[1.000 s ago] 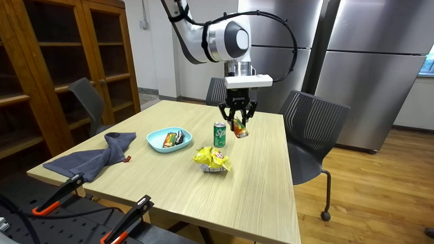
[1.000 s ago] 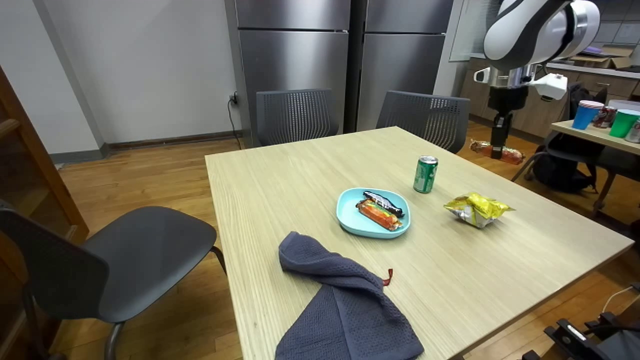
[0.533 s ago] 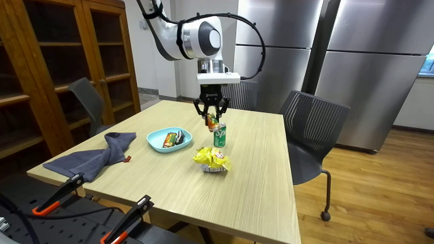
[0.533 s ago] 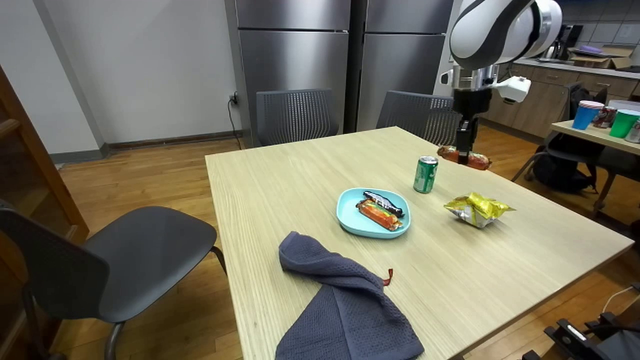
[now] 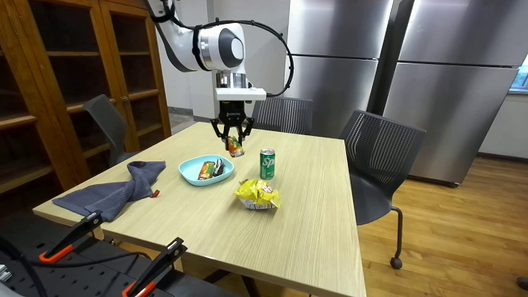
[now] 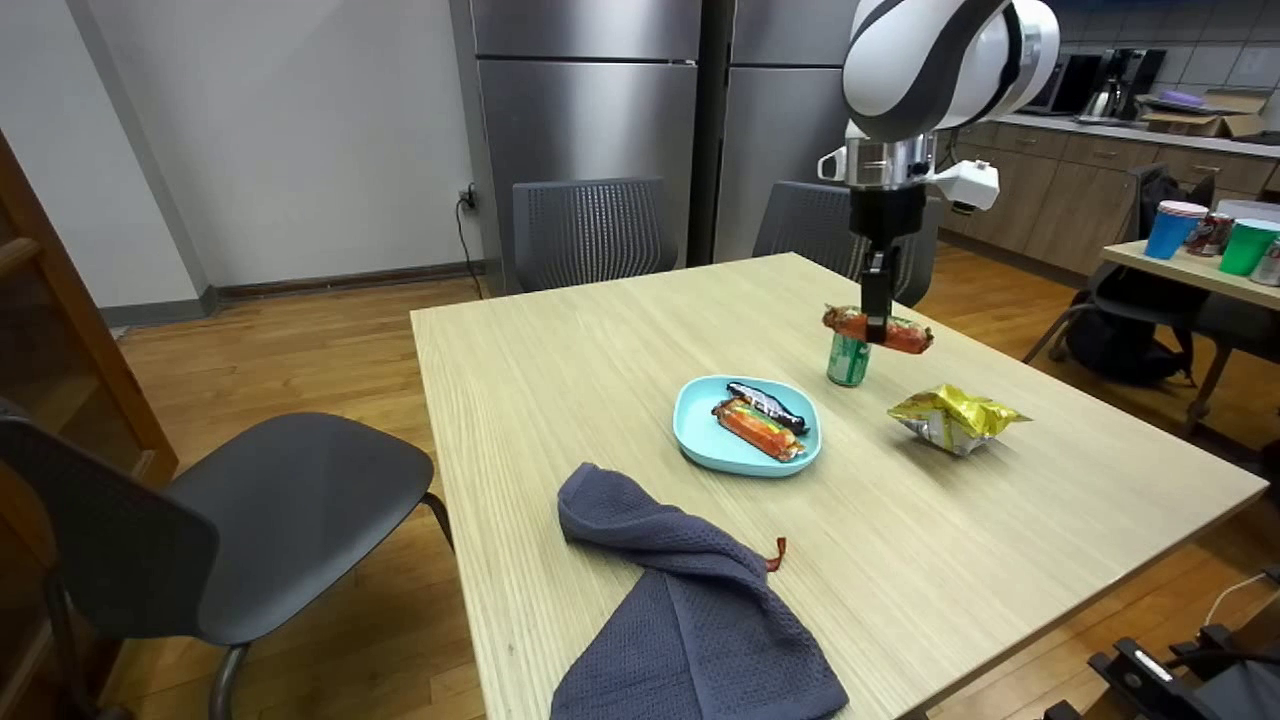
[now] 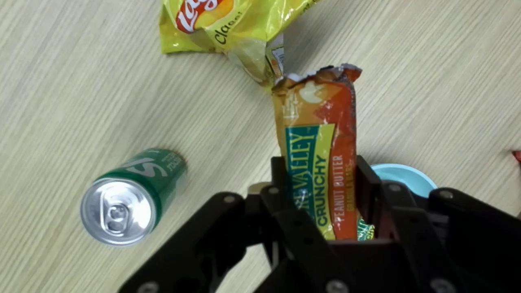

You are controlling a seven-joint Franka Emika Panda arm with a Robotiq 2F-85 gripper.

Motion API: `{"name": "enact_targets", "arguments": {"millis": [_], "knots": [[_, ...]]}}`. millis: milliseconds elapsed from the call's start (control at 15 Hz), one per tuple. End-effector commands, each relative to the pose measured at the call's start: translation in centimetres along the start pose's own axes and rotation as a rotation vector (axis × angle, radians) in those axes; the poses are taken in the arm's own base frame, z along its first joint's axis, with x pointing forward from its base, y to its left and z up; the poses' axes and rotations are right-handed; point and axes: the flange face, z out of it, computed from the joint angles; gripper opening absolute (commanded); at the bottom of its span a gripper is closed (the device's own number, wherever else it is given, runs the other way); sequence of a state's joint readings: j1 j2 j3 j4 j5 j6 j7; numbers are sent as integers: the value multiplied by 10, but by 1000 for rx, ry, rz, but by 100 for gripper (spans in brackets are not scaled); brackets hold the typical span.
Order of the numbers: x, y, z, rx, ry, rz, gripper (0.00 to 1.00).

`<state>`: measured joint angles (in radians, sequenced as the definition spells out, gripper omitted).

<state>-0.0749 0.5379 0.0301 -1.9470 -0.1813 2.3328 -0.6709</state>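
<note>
A pale wooden table (image 5: 305, 239) fills the lower middle of an exterior view, two steel refrigerators (image 5: 449, 111) at upper right, three chairs (image 5: 383, 150) around it. On it I count one towel (image 5: 115, 194), one can (image 5: 267, 165), one chip bag (image 5: 258, 193) and one blue tray (image 5: 189, 168) with two wrapped bars (image 5: 206, 170). Near centre, raised above the table, the gripper (image 5: 233, 144), drawn narrow, pinches one granola bar (image 7: 317, 162).

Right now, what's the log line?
gripper: holding bar above table | plate: second bar, dark snack | can: upright | chips: on table | towel: bunched
</note>
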Motion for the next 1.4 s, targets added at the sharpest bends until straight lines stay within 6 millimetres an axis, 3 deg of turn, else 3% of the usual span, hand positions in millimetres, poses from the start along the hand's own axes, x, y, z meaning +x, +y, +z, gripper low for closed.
{"name": "enact_targets", "arguments": {"millis": [0,600,1333], "knots": [[25,-19,-1,50,14,19,16],[100,-81,23,146,80,82,16],[154,-89,69,140,72,104,16]]}}
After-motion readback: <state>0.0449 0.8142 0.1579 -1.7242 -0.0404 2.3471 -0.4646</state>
